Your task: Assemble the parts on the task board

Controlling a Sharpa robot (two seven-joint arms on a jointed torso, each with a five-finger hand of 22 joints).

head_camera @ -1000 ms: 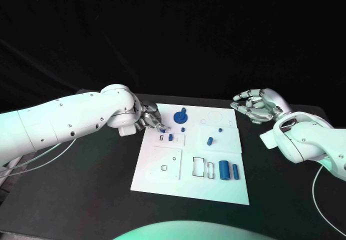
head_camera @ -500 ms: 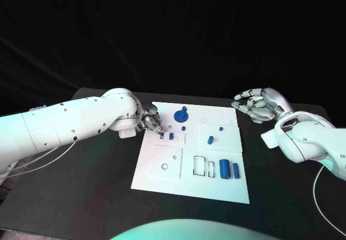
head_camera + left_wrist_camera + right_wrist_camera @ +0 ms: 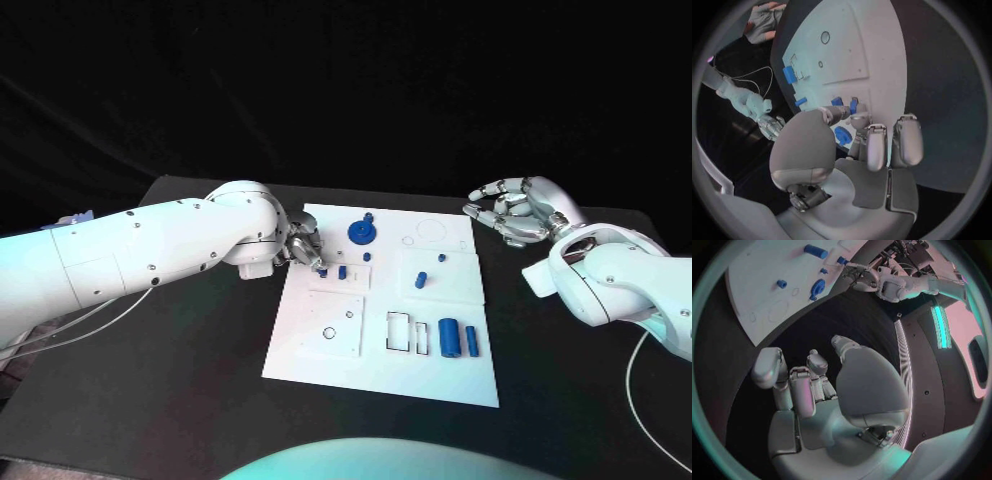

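The white task board [image 3: 346,360] lies in the middle of the table. My left hand [image 3: 300,248] hovers at the board's far left edge, its fingertips [image 3: 857,120] on the left one of two small blue parts [image 3: 320,270] [image 3: 342,271] that stand side by side. It holds that part between its fingers. A blue round part [image 3: 361,234] sits beyond them, and two blue cylinders [image 3: 449,338] lie near the board's right side. My right hand [image 3: 516,212] hangs off the board's far right corner, fingers loosely curved and apart, holding nothing.
More small blue parts [image 3: 421,280] [image 3: 440,258] stand mid-board. Rectangular cut-outs [image 3: 404,333] sit left of the cylinders. Bare black table [image 3: 173,340] runs along both sides of the board. A cable [image 3: 87,305] trails under my left arm.
My left arm has swung inward and its hand has slid slightly nearer along the board's left edge, with the left one of the two small parts. The right hand has not moved.
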